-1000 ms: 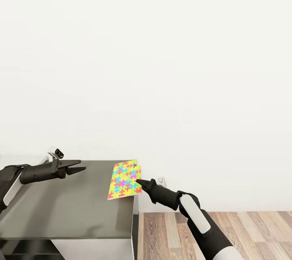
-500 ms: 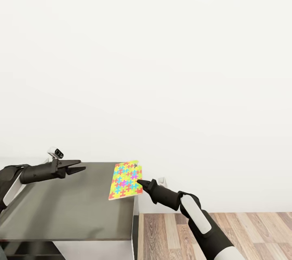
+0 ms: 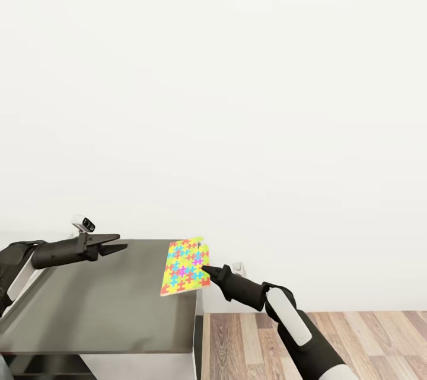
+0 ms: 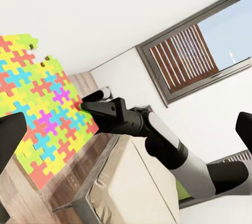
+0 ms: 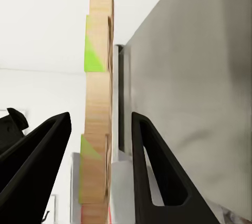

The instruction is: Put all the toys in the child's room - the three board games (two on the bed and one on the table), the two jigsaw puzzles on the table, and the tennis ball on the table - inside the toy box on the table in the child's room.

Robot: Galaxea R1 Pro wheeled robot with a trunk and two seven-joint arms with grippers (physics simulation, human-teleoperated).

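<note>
Jigsaw puzzle (image 3: 185, 265): thin multicoloured board w/ interlocking pcs, at desk (image 3: 101, 303) far-right corner, edge between right gripper's jaws.

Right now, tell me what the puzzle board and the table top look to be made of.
Puzzle board: seems thin wood or pressed board with a glossy printed face; in the right wrist view its edge shows pale wood grain with colour at the rim. Table top: looks like a smooth grey laminate or painted panel with a soft sheen; which one is unclear.
</note>
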